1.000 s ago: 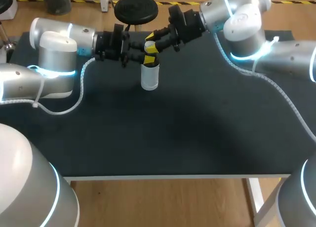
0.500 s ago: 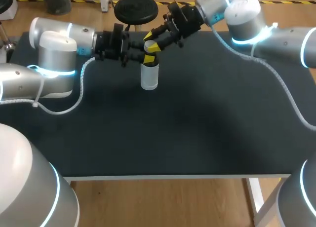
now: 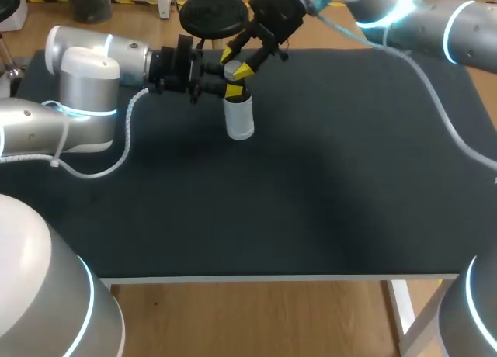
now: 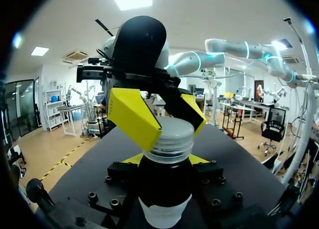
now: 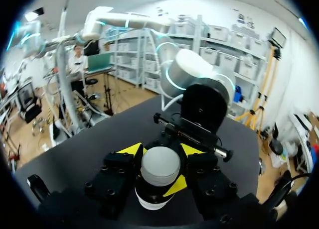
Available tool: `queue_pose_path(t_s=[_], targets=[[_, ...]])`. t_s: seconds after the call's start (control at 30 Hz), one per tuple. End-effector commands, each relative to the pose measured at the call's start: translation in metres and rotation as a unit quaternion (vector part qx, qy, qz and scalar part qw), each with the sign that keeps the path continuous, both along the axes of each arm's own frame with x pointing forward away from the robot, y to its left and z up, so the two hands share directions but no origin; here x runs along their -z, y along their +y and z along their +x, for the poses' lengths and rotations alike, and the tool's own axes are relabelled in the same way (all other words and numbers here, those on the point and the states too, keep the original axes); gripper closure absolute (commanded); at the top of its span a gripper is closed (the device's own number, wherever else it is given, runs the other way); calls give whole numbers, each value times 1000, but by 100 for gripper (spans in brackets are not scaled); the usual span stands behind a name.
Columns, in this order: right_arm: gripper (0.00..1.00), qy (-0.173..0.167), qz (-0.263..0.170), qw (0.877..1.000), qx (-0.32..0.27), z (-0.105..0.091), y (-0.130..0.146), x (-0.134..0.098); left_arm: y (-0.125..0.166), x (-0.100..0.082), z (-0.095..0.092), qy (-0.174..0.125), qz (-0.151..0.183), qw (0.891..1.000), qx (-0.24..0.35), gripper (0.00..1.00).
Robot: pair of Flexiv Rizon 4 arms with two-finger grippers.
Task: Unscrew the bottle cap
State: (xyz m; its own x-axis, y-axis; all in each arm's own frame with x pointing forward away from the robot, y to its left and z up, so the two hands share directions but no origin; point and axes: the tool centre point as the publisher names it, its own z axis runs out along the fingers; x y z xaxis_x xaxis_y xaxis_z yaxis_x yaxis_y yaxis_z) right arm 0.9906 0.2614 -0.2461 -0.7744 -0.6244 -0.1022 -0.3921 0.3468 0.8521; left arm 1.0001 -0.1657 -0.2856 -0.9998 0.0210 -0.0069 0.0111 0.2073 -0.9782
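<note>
On the far middle part of the black table (image 3: 311, 186), the left gripper (image 3: 222, 87) comes in level from the left, its two fingers clamped on the shoulder of the bottle (image 3: 239, 118), one on each side. The bottle stands upright on the table, its long axis vertical and its mouth pointing straight up. A white label (image 4: 164, 209) wraps its lower body below a dark upper part; whether it carries any writing cannot be told. The pale grey ribbed cap (image 4: 172, 137) sits on top. The right gripper (image 3: 234, 64) slants down from the far right, with its yellow fingers pressed against opposite sides of the cap, gripping it just above the left gripper
</note>
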Motion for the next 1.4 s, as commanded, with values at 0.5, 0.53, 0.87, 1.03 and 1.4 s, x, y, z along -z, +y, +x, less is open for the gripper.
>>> queue_pose_path(t_s=[0.5,0.53,0.87,1.03,1.4], targets=[[100,64,-71,953,-288,1,-11,-1,-2,2,2,1,1,1000,1,100],[100,64,-70,954,-285,1,-11,-1,-2,2,2,1,1,1000,1,100],[0,42,-7,974,-222,4,-18,-11,-2,2,2,1,1,1000,1,100],[0,42,4,991,-129,5,-16,-13,-2,2,2,1,1,1000,1,100],[0,40,48,983,174,5,-13,-2,-2,2,2,1,1,1000,1,100]])
